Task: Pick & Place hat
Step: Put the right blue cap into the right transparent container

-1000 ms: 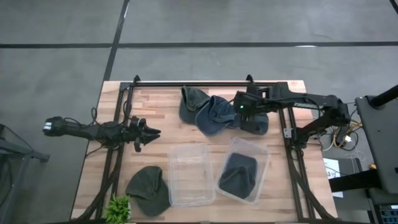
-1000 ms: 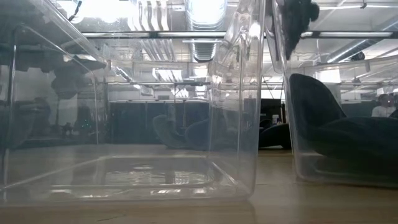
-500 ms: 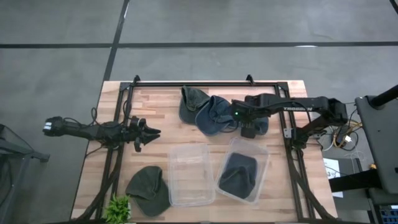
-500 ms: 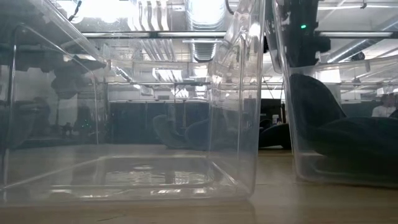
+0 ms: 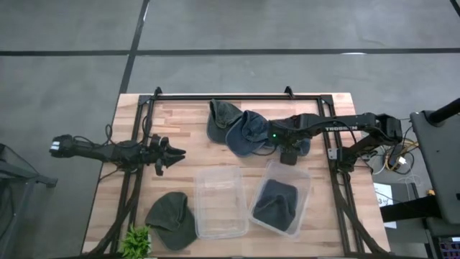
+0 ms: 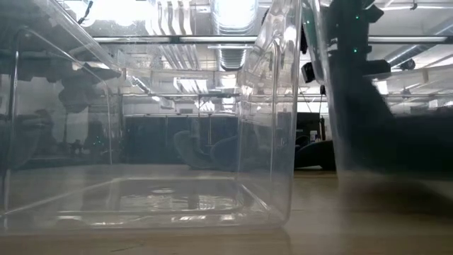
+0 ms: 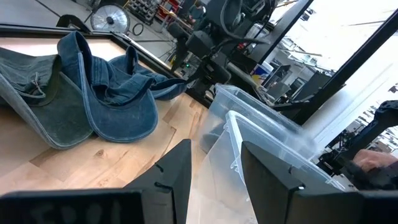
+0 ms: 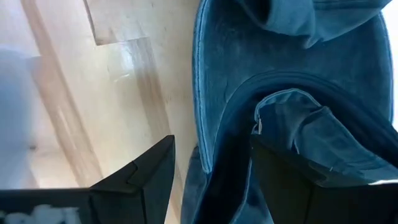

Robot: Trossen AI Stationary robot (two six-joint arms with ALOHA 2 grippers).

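The right gripper (image 5: 287, 152) has lowered over the last second and now hangs with its fingers (image 8: 147, 177) spread apart, gripping nothing, over the blue denim hat (image 5: 248, 132) at the back of the table, just behind the clear bin (image 5: 282, 196) that already holds a dark hat (image 5: 275, 201). Beside it stands a second clear bin (image 5: 217, 202), and a green hat (image 5: 171, 218) lies near the front left corner. The left gripper (image 5: 175, 153) has stayed at the left side, fingers parted and empty.
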